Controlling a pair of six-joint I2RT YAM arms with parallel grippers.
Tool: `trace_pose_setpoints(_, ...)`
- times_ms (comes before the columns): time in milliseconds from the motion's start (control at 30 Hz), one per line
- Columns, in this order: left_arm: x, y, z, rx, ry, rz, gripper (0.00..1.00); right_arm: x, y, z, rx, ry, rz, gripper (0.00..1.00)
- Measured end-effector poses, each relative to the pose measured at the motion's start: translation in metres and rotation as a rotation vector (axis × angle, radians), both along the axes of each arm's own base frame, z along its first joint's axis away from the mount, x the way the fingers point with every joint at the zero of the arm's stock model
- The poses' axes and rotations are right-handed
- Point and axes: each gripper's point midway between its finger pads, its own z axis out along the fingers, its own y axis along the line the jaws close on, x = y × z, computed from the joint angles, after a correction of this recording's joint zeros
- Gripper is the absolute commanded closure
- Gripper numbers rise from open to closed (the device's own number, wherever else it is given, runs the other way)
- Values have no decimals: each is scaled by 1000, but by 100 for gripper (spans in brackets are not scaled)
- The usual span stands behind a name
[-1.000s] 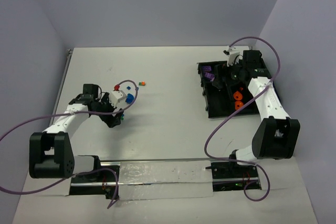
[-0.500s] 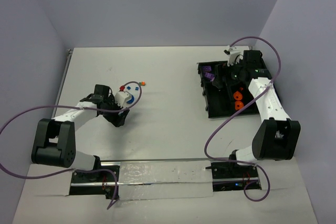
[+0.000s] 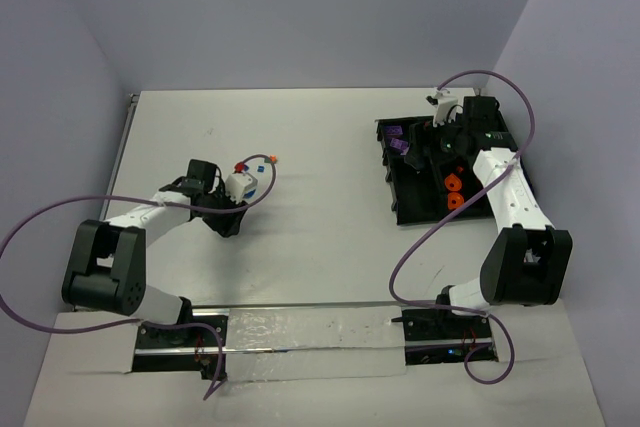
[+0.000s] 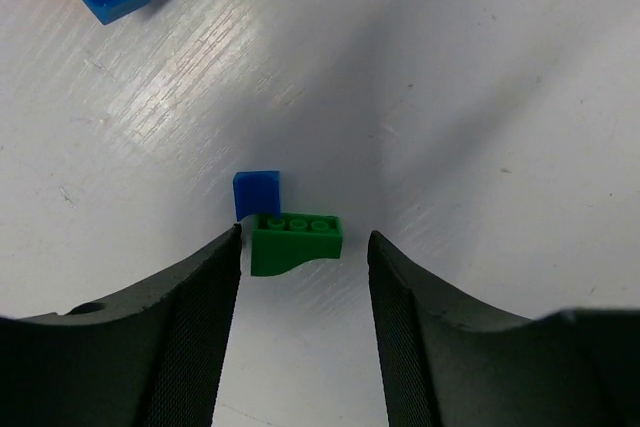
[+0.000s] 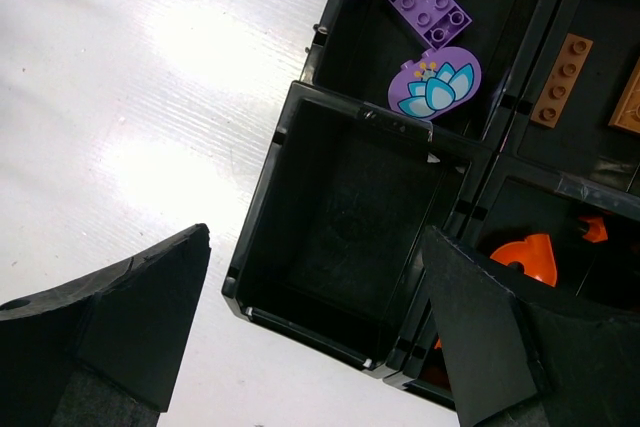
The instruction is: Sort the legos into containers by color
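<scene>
Bright, even light falls from above. The white desk [image 4: 480, 67] gives streaky glare in the left wrist view and two washed-out patches in the right wrist view. The fingers [image 4: 195, 347] of the left claw [image 4: 305, 252] look dark and soft, with a grey shadow beyond them. The black tray [image 5: 350, 227] is dim inside.

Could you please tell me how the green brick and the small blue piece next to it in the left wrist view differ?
The green brick shows a row of studs; the blue piece shows only a smooth face. The green brick is wider, with an arched cut-out; the blue piece looks small and square. The green brick sits between the open left gripper fingers; the blue piece lies just beyond them. Both rest on the white table, close together.
</scene>
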Motion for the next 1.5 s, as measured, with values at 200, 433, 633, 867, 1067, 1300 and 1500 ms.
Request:
trace_pose_setpoints(200,-1,1,0,4,1,-3,56,0,3,0,1,0,7,7)
trace_pose_setpoints(433,-1,-4,20,-26,-40,-34,59,-5,40,4,47,3,83,7)
trace_pose_setpoints(633,4,-33,100,-209,-282,-131,57,-20,104,26,192,-12,200,5)
trace_pose_setpoints(867,-3,-67,167,-351,-514,-279,60,-31,170,57,442,40,258,4)
trace_pose_setpoints(1067,-1,-88,188,-398,-600,-340,62,-42,238,62,536,136,330,5)
trace_pose_setpoints(1300,-11,-112,212,-440,-690,-425,64,-70,307,54,567,259,460,10)
trace_pose_setpoints(1500,-14,-118,218,-446,-719,-441,65,-76,321,47,584,322,480,17)
